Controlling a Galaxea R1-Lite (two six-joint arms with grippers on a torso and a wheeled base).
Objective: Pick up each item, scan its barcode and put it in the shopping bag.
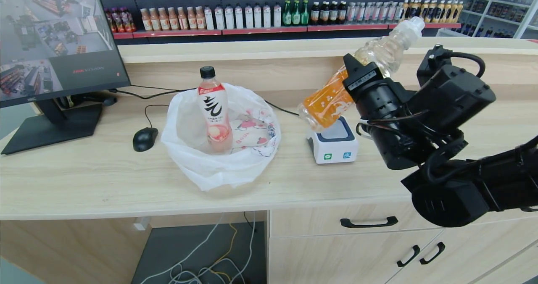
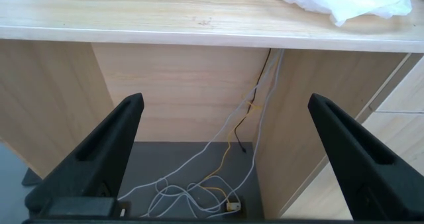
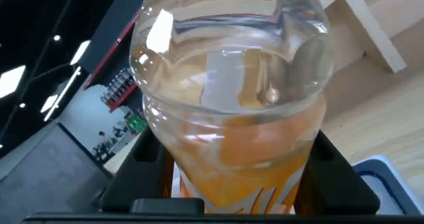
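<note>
The right gripper [image 1: 355,71] pinches an orange-labelled clear bottle [image 1: 331,97] around its middle, holding it tilted with its white cap up and away from the robot and its base just above the small white barcode scanner [image 1: 334,144] on the wooden counter [image 1: 84,179]. To the scanner's left, the white shopping bag [image 1: 185,151] sits open with a pink drink bottle [image 1: 214,111] upright inside. The left gripper [image 2: 225,105] is held in front of the counter edge, its fingers spread wide around nothing, with cables [image 2: 199,191] on the floor beyond.
</note>
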